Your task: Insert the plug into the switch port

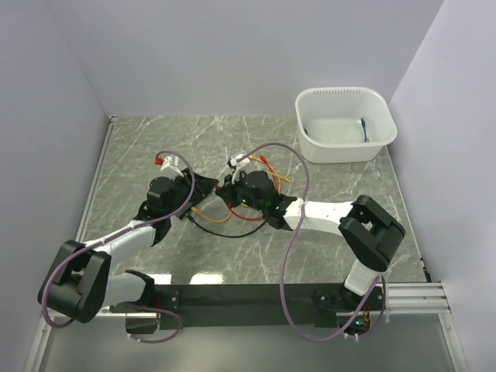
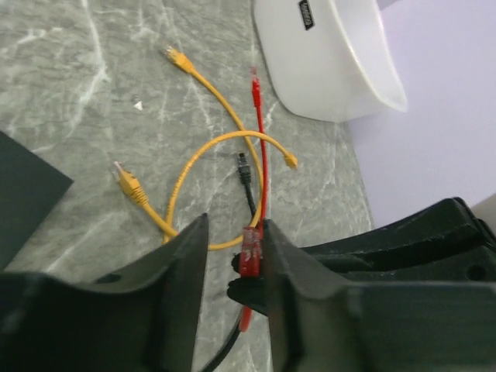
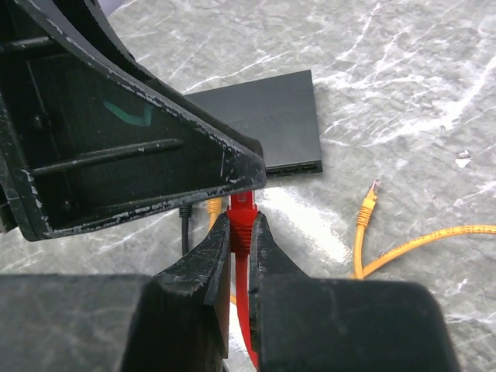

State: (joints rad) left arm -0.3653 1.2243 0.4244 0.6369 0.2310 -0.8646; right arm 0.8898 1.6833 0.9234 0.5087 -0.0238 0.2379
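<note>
Small black label (image 2: 307, 13) on white tub (image 2: 341, 74), lettering unreadable

The table (image 1: 139, 143) has a grey-green marbled top with pale veins. A white tub (image 1: 341, 151) stands on it at the far right corner. A thin black box (image 3: 263, 124) lies flat near the middle. Near the box, yellow cables (image 2: 205, 147) lie looped and crossing one another, and a black cable (image 2: 246, 174) lies among them, its plug end free on the stone.

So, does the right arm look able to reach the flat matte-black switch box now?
Probably yes: the switch box lies just ahead of the right pincer, shut on the red cable plug; the left pincer sits close to it too.
</note>
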